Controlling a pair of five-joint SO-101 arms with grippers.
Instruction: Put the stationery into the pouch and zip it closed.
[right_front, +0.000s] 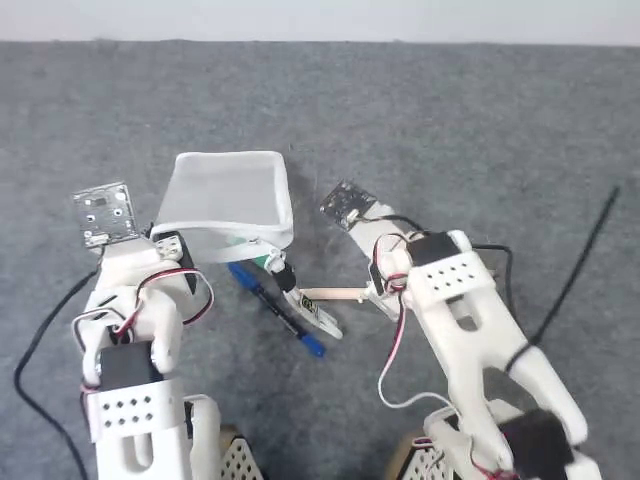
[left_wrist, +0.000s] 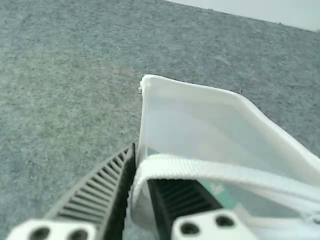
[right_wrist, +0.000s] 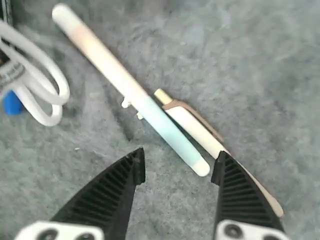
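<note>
"Where's the pouch?"

"The white mesh pouch (left_wrist: 200, 125) sits on the grey table (right_front: 480, 120). My left gripper (left_wrist: 141, 170) is clamped onto its rim. There's something green (left_wrist: 216, 192) inside, but I can't make out what it is."

"And your right?"

"My right gripper (right_wrist: 180, 155) has its jaws spread and grips nothing. It hovers over a pastel pen (right_wrist: 125, 85) and a cream pen (right_wrist: 192, 125), which lie side by side and touching. A blue pen (right_front: 275, 300) lies just beside the pouch's mouth."
</note>
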